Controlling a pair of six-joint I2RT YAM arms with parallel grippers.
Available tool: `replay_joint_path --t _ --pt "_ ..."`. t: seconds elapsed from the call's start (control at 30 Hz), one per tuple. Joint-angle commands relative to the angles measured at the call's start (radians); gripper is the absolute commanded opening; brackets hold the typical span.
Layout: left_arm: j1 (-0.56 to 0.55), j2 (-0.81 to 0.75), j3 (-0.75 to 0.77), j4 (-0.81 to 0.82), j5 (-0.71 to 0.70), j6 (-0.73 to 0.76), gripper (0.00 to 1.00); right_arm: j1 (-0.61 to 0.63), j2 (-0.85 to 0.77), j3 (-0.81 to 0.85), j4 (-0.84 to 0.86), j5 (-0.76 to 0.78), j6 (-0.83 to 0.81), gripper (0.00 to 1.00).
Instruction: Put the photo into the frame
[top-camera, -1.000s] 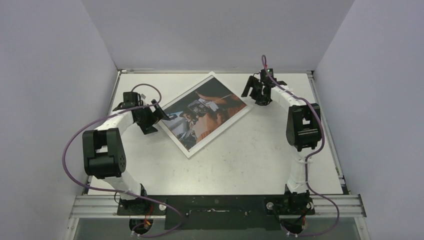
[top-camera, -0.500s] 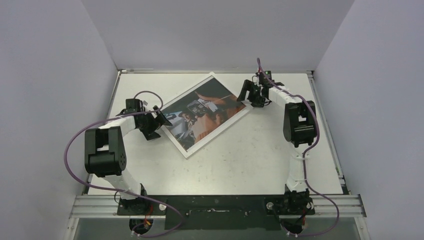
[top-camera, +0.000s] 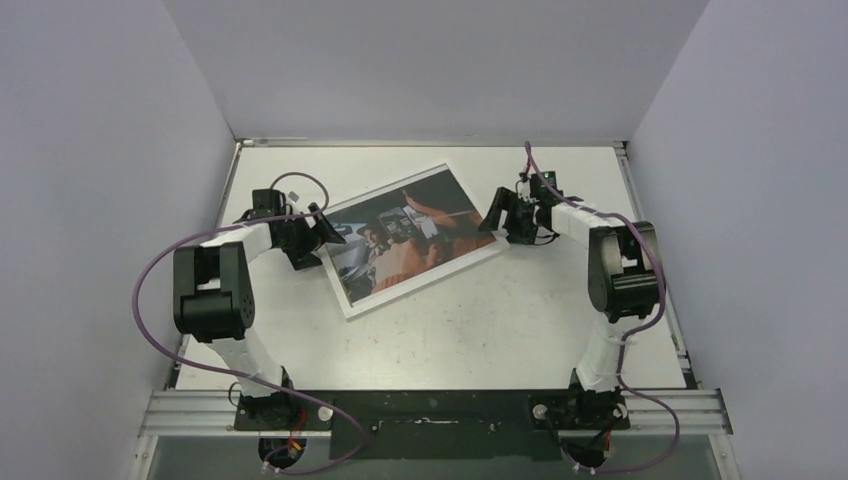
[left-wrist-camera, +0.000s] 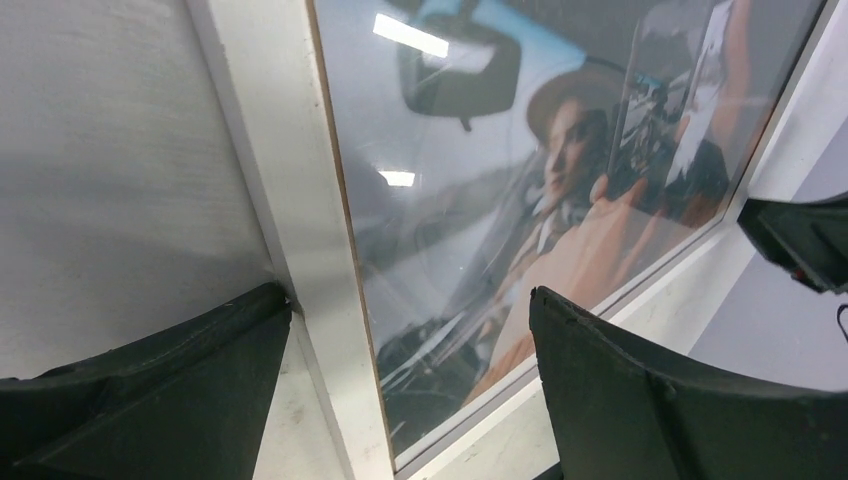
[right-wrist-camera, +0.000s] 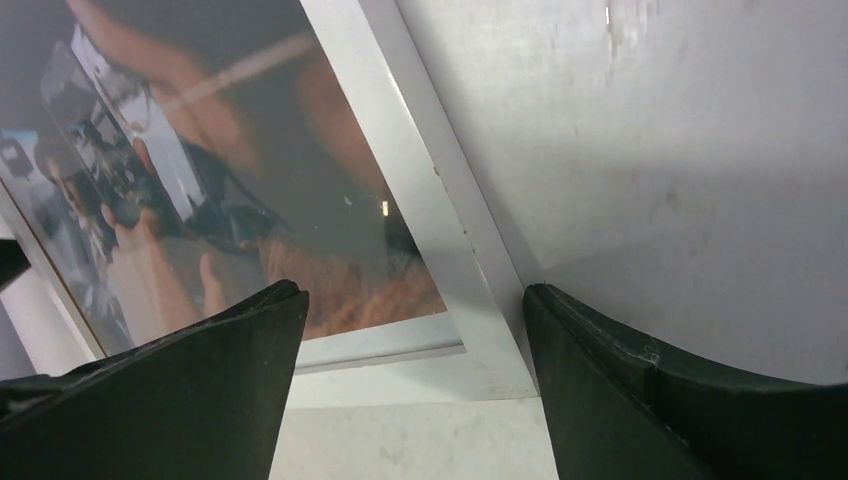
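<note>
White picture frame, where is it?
In the top view, the white rectangular picture frame lies askew on the pale table, between the left gripper and the right gripper.

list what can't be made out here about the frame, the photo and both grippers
Back of the frame: every view; it lies face up, hiding its own back and any fastening.
Whether the left gripper or right gripper touches the frame: top view too small, wrist views too close to show contact.
The photo in full: wrist views cut it off at their edges, and reflections blur it.
</note>
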Motion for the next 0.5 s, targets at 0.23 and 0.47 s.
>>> replay_joint_path --t 0.23,0.47 --pt "-0.019 0.047 0.217 -0.165 -0.202 0.105 0.88 0.02 -0.32 -0.112 -0.241 0.409 0.074 0.82" --pt "-0.019 -0.128 0.212 -0.331 -0.442 0.112 0.91 -0.01 -0.459 -0.057 -0.359 0.7 0.066 0.84"
